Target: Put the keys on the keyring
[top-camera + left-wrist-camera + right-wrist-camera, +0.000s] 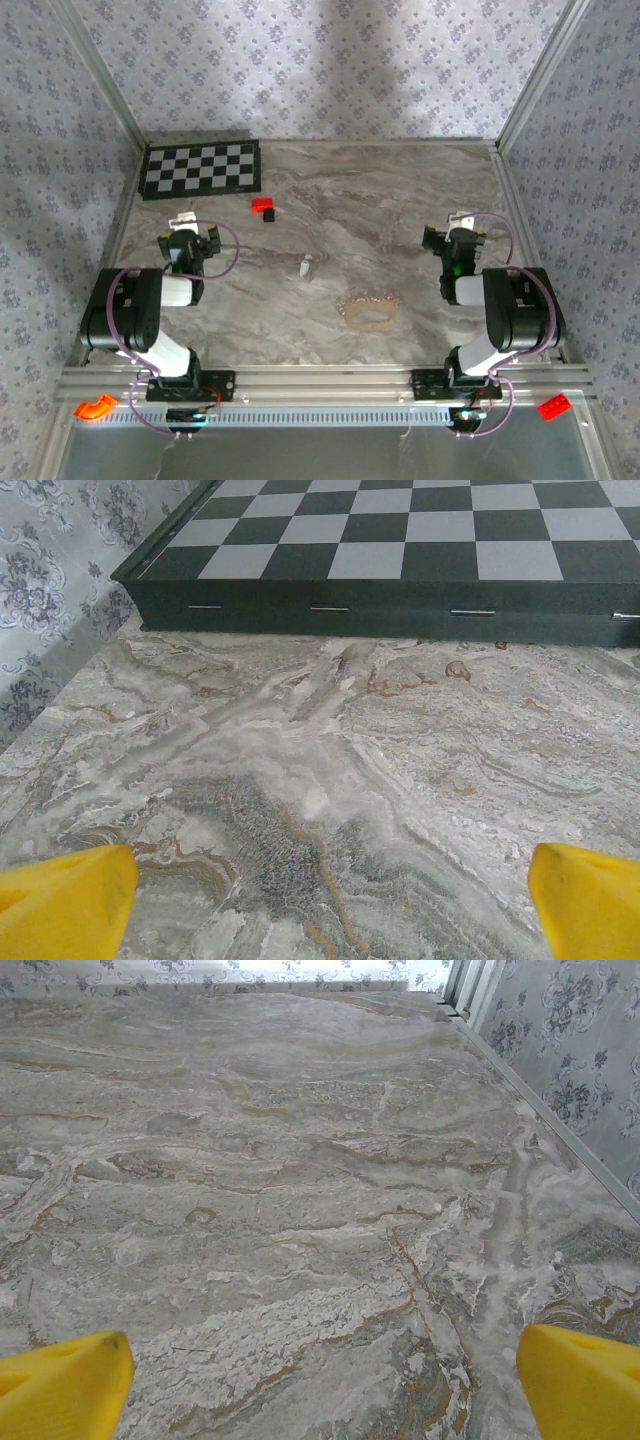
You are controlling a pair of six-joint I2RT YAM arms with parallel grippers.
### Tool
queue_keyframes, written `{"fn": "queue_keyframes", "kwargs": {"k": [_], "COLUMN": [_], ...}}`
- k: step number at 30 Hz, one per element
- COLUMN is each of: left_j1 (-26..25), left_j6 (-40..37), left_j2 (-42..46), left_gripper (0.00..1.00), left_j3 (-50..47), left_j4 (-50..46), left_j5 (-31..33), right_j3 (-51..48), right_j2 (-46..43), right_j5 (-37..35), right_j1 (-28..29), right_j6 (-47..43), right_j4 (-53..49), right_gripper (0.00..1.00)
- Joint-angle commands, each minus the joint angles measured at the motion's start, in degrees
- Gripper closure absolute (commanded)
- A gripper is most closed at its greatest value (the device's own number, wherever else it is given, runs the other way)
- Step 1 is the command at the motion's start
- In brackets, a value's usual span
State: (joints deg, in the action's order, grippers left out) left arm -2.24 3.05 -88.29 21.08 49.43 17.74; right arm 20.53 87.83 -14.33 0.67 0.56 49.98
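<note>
Two end effectors (325,900) (322,1382) (agape), one key (305,266), one keyring (368,313)

Marbled table (400,200): key (305,267), keyring (368,313), checkerboard (201,168), block (263,206)

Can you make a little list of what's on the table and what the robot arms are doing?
key: small, silvery, lying alone in the middle of the table
keyring: beaded chain loop, lying flat, right of the key
left end effector: open, empty, facing the checkerboard
right end effector: open, empty, above bare table
extra: red-and-black block near the checkerboard
</note>
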Motion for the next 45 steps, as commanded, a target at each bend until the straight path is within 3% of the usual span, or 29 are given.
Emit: {"fn": "queue_keyframes", "kwargs": {"k": [1,6,16,27,34,39,45], "left_j1": [0.5,0.4,0.5,-0.8,-4.8,-7.8,-11.6], "left_j6": [0.7,0.7,0.0,1.1,10.4,14.8,17.6], "left_j2": [0.2,0.3,4.1,23.9,33.1,35.9,38.7], "left_gripper": [0.0,0.0,0.0,0.0,0.0,0.0,0.0], "left_j3": [1.2,1.1,1.3,6.3,10.7,14.3,18.3], "left_j4": [0.1,0.2,-2.7,-27.2,-41.5,-51.8,-62.3], "left_j5": [-0.6,-0.6,-2.1,-6.6,-4.2,-6.3,-10.3], "right_j3": [0.0,0.1,3.4,7.6,10.8,17.6,21.8], "right_j2": [0.2,-0.5,-9.1,-27.8,-38.2,-39.2,-37.4], "right_j5": [-0.7,-0.5,-0.2,-6.9,-15.6,-14.3,-13.2], "right_j1": [0.1,0.2,2.3,11.5,19.0,21.8,28.2], "right_j6": [-0.3,-0.6,-2.6,-0.3,8.5,15.3,19.1], "right_j4": [1.3,1.0,-12.6,-34.9,-49.8,-64.8,-73.6], "right_gripper": [0.0,0.0,0.0,0.0,0.0,0.0,0.01]}}
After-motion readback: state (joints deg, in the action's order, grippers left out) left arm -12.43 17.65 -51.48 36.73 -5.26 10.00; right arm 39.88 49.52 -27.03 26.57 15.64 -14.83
